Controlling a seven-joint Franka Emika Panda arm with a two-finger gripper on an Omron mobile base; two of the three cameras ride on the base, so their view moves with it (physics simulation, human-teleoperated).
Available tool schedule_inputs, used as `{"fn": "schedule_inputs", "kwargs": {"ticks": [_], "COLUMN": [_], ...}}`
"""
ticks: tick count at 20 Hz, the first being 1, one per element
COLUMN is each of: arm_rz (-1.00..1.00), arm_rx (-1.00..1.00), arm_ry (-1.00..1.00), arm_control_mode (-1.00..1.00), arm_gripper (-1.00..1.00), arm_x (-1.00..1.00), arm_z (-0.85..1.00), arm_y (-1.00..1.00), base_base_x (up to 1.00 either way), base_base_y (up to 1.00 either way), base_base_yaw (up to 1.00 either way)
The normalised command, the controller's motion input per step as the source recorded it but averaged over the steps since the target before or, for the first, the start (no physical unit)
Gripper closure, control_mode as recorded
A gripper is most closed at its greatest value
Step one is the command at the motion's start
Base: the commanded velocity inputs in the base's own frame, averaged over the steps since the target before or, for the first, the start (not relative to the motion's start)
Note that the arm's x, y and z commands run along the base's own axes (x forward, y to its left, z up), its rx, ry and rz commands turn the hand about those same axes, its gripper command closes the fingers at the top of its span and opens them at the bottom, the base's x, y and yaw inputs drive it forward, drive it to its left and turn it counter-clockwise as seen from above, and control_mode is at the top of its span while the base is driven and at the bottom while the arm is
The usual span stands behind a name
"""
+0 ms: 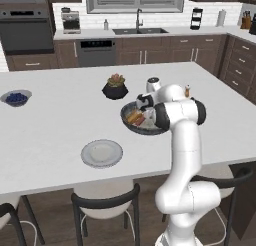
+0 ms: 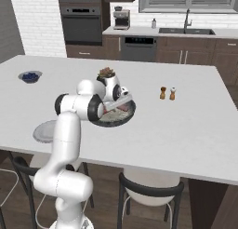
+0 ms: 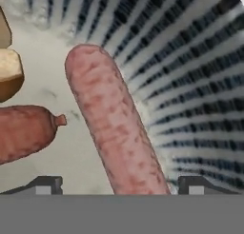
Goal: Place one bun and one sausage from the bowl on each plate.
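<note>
The first pick is being set up — a sausage (image 3: 114, 133) is being addressed inside the bowl (image 1: 131, 126), and nothing is being carried. In the hand view the gripper (image 3: 119, 184) is being held low over the bowl floor with its jaws spread wide, one dark tip showing on each side of the sausage's near end; the sausage is being straddled, not gripped. A second sausage (image 3: 26, 131) is lying just beside it toward the view's left edge, and part of a bun (image 3: 9, 73) is showing above that one.

In the left base view the grey plate (image 1: 102, 153) is sitting bare on the counter, near the bowl and toward the near edge. The other plate is not being picked out with any confidence in these views.

For the next move, a short descent is likely being called for, followed by closure across the sausage's width — the neighbouring sausage should be kept outside the jaws. A lift clear of the ribbed bowl wall would then be needed before transfer to a plate.
</note>
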Motion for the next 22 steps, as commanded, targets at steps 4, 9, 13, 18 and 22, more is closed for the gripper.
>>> {"fn": "schedule_inputs", "kwargs": {"ticks": [4, 9, 13, 18, 22], "arm_rz": [0.0, 0.0, 0.01, 0.03, 0.03], "arm_rx": [0.0, 0.0, 0.0, 0.0, 0.0], "arm_ry": [-0.06, -0.05, -0.01, 0.02, 0.04], "arm_control_mode": [-1.0, -1.0, -1.0, -1.0, -1.0], "arm_gripper": [-1.0, -1.0, -1.0, -1.0, -1.0], "arm_x": [-0.43, -0.2, 0.23, 0.39, 0.42], "arm_z": [0.07, 0.3, -0.04, -0.21, -0.15], "arm_y": [0.0, 0.0, 0.0, 0.0, 0.0], "base_base_x": [0.0, 0.0, 0.0, 0.0, 0.0], "base_base_y": [0.0, 0.0, 0.0, 0.0, 0.0], "base_base_yaw": [0.0, 0.0, 0.0, 0.0, 0.0]}}
